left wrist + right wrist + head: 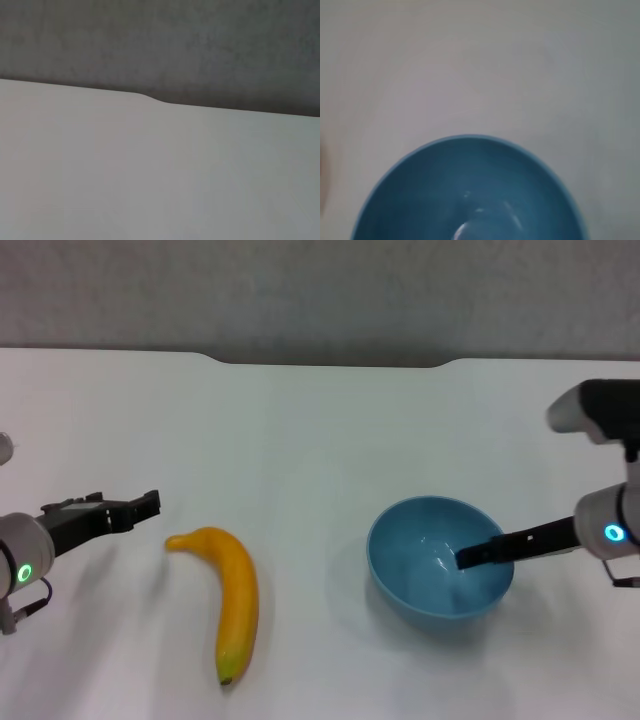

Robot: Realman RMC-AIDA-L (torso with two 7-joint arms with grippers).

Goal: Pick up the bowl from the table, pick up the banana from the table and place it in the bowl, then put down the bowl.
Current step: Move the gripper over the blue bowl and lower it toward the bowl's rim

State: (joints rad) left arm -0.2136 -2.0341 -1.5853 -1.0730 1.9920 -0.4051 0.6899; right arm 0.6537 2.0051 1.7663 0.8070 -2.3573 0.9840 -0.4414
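The light-blue bowl (425, 575) stands on the white table (300, 440) at the right. My right gripper (468, 558) reaches in from the right, over the bowl's right rim and into its hollow. The right wrist view looks down into the bowl (470, 190) from close by, with bare table (470, 65) beyond it. The yellow-orange banana (235, 600) lies on the table left of the bowl, stem at the far end and dark tip towards me. My left gripper (150, 506) hangs low over the table, just left of the banana's stem and apart from it.
The table's far edge has a shallow notch (330, 362), with a grey wall behind it. The left wrist view shows only bare tabletop (150, 175), the notch (150, 97) and the wall.
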